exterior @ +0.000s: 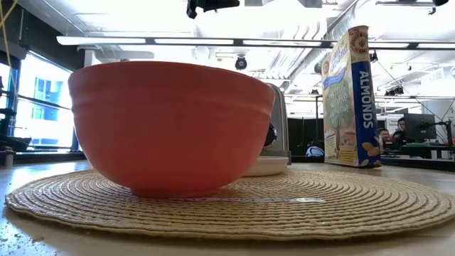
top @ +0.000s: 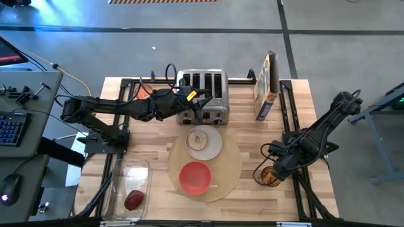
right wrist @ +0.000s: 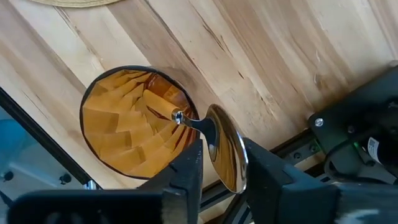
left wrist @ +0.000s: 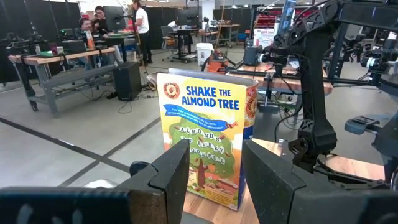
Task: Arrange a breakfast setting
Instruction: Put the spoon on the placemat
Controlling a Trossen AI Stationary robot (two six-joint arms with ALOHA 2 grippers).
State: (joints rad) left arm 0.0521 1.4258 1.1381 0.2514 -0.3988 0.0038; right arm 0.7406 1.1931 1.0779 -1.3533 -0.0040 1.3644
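Observation:
On the round tan placemat (top: 227,157) stand a red bowl (top: 196,176) and a small white plate (top: 214,146) that carries a bagel half (top: 201,140). The dark red fruit (top: 134,200) lies in a clear tub (top: 120,180) at the near left. A spoon (right wrist: 221,149) stands with its wooden handle (right wrist: 158,106) down in a round brown holder (top: 270,176) at the near right. My right gripper (right wrist: 222,165) is above the holder, pointing down, closing on the spoon. Above the silver toaster (top: 211,88), my left gripper (left wrist: 214,180) points level and is open, with nothing between its fingers. My right gripper has the spoon's metal bowl (right wrist: 231,163) between its two fingers, one at each broad face. The fingers come from above, pointing down. The spoon stands tilted, bowl end up, its wooden handle still inside the holder.
A cereal box (top: 265,85) stands upright at the far right, beside the toaster. Bare wooden table (top: 252,135) lies between the placemat and the holder. Black frame rails (top: 303,189) run along the table's right edge. People work at benches in the room beyond.

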